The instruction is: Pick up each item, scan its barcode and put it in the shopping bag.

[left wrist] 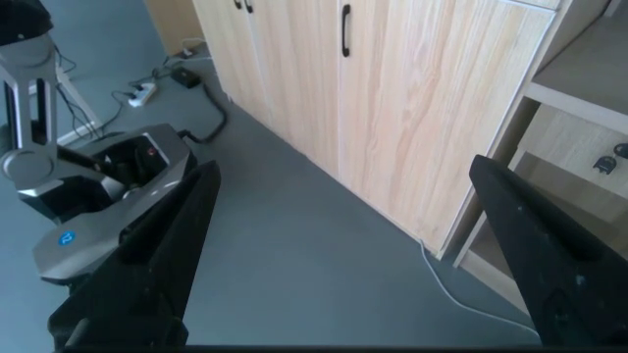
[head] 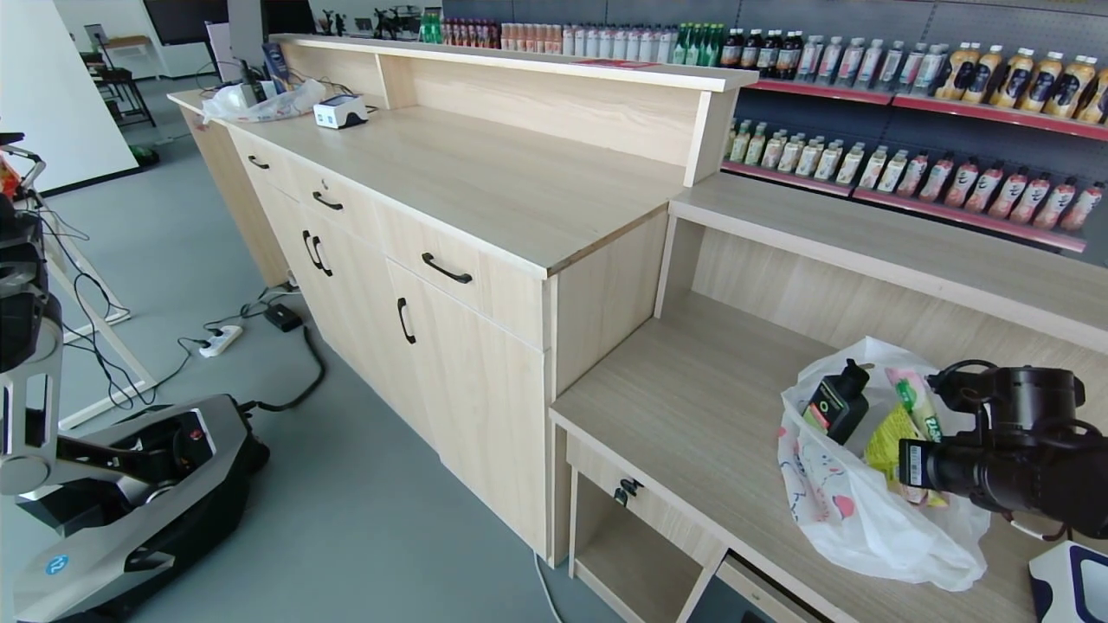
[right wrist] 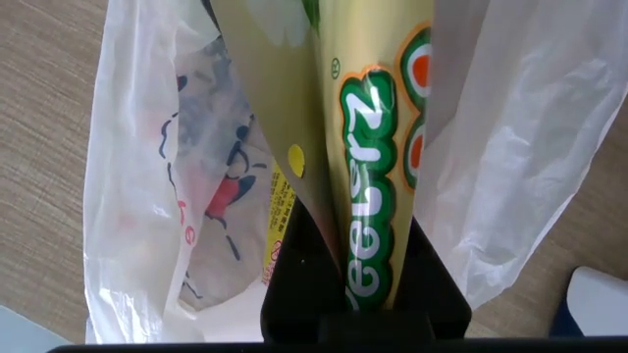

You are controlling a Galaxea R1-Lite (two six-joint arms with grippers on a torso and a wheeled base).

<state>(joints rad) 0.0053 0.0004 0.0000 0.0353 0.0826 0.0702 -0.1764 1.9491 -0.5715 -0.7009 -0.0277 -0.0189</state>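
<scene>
A white plastic shopping bag (head: 853, 519) lies open on the low wooden counter (head: 692, 389). A black bottle (head: 835, 402) with a green label stands inside it. My right gripper (right wrist: 361, 284) is shut on a yellow-green snack packet (right wrist: 363, 147), held upright in the mouth of the shopping bag (right wrist: 147, 196). In the head view the snack packet (head: 890, 443) shows just ahead of my right wrist. My left gripper (left wrist: 343, 275) is open and empty, fingers (left wrist: 147, 255) spread wide, hanging over the grey floor beside the cabinet, far from the bag.
A white and blue device (head: 1069, 580) sits on the counter right of the bag. The tall counter (head: 485, 173) carries another white device (head: 340, 111) and a plastic bag (head: 260, 104). Drink shelves (head: 909, 164) stand behind. Cables and a power strip (head: 221, 340) lie on the floor.
</scene>
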